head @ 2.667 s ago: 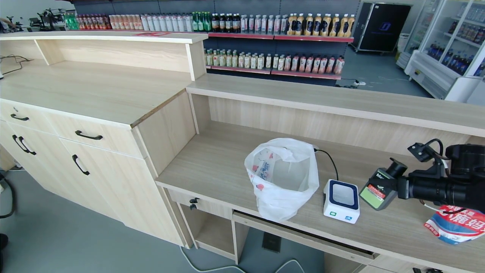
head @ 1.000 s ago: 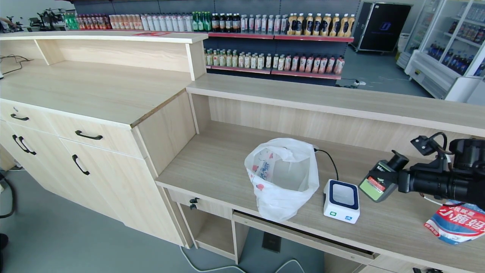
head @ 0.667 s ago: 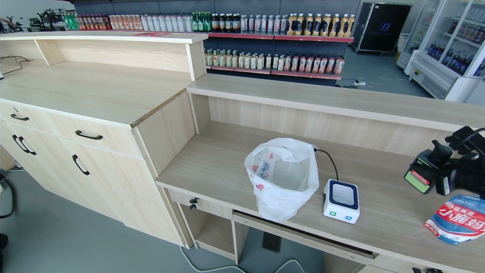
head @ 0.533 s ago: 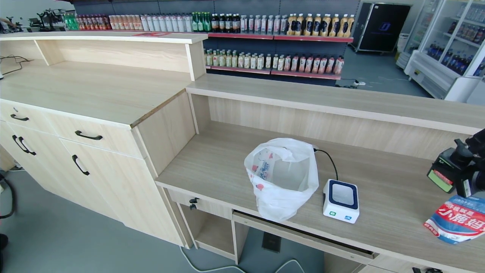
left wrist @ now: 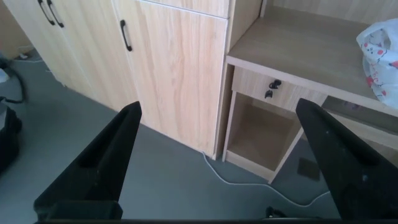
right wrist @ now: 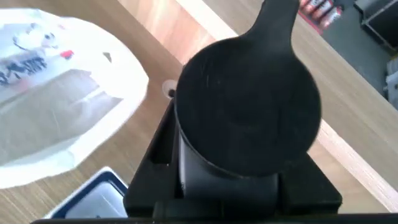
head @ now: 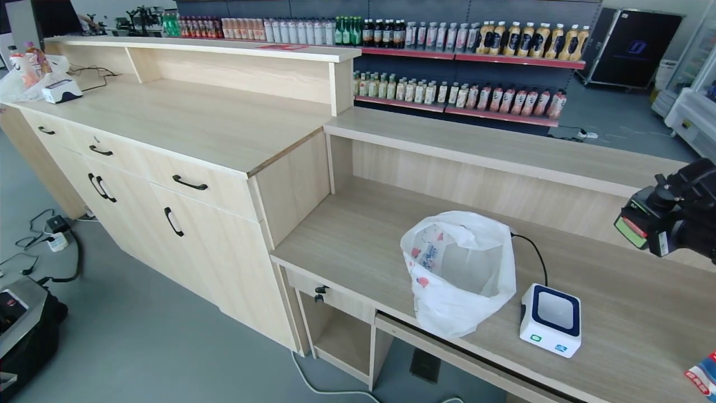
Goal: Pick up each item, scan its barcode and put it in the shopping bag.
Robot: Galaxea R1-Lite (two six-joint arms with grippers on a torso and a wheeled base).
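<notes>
Box [head: 633,226] is gripped by the right tool [head: 659,224] above the worktop [head: 632,305], at 3 o'clock from the shopping bag [head: 458,271]; the left tool [left wrist: 217,111] is spread open.

Bottled drinks [head: 447,94] behind wooden counter [head: 196,117]

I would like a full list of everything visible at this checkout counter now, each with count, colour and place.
shopping bag: one, white, open on the low counter.
scanner: one, white with dark blue frame, beside the bag.
black box: one, black with green label, held above the counter.
snack pouch: one, red and blue, at the counter's right end.
bottles: many, mixed colours, on the shelves behind.
left gripper: one, black, fingers open, above the floor by the cabinet.
right gripper: one, black, shut on the black box.
</notes>
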